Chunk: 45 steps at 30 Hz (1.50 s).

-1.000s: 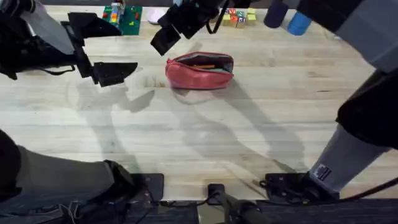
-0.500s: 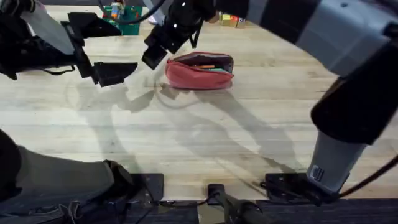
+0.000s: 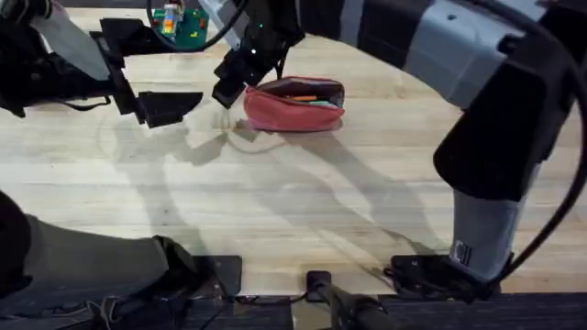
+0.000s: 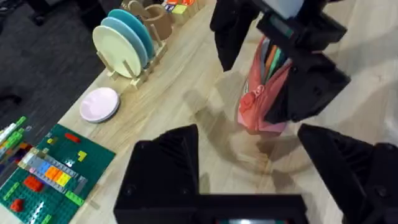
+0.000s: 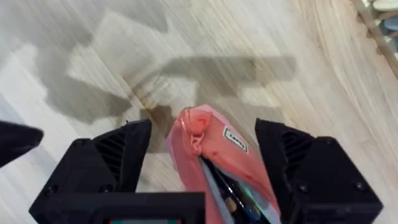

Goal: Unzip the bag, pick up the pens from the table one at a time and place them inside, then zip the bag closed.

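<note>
Right hand (image 5: 202, 165) hovered spread wide over the left end of the bag (image 3: 293, 105), fingers straddling it, seemingly not touching. Left hand (image 3: 151, 73) hung open and empty at the far left above the tabletop (image 3: 303, 202). Inside the unzipped bag, toward the far middle, lay the pens (image 3: 303, 95).

A: Surfaces? Table (image 3: 303, 202) is pale planked wood, visible grain, satin, faint sheen.
B: The bag (image 3: 293, 105), just under the right pincer (image 5: 202, 165): soft salmon cloth, matt, creased; small white woven label at the end between the fingers.
A: Pincer fingers: black plastic, matt, ribbed inner faces. Same on the left pincer (image 4: 255, 168).
B: Right arm's shells: smooth grey plastic, slight gloss.
</note>
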Each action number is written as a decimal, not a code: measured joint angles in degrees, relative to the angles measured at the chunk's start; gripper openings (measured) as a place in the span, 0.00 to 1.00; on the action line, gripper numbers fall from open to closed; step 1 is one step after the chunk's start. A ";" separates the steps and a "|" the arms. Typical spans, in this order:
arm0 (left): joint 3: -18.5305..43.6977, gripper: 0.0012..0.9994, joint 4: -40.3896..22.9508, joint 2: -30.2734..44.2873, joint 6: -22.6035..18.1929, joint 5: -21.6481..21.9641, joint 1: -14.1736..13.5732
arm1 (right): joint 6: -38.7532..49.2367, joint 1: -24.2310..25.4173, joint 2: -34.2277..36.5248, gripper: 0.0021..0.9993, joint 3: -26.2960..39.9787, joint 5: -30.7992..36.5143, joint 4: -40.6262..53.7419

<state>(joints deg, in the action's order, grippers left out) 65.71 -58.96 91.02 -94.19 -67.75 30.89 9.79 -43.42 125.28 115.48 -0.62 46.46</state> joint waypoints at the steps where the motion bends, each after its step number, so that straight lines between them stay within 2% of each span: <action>1: 0.00 0.99 0.00 0.00 0.00 0.00 0.00 | 0.01 0.00 0.33 1.00 0.00 0.02 -0.21; 11: 0.00 0.99 0.00 0.00 0.00 -0.02 0.00 | -1.51 0.00 3.22 1.00 0.00 0.26 -1.27; 23: 0.00 0.99 0.00 0.00 0.00 0.00 0.00 | -2.71 0.00 3.38 0.97 0.02 0.44 -1.25; 33: 0.00 0.99 0.00 0.00 0.00 0.00 0.00 | -3.01 0.09 3.87 0.82 0.16 0.44 0.58; 37: 0.00 0.99 0.00 0.00 0.00 0.00 0.00 | -3.09 0.09 5.30 0.80 0.22 0.44 0.35; 42: 0.00 0.99 0.00 0.00 0.00 0.00 0.00 | -4.21 0.09 5.99 0.72 0.22 0.44 -0.53; 45: 0.00 0.99 0.00 0.00 0.00 0.00 0.00 | -4.72 0.09 5.98 0.72 0.24 0.44 -1.75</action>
<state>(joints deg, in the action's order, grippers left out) 65.71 -58.96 91.02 -94.19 -67.75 30.89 5.07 -43.33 131.26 115.72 -0.19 44.71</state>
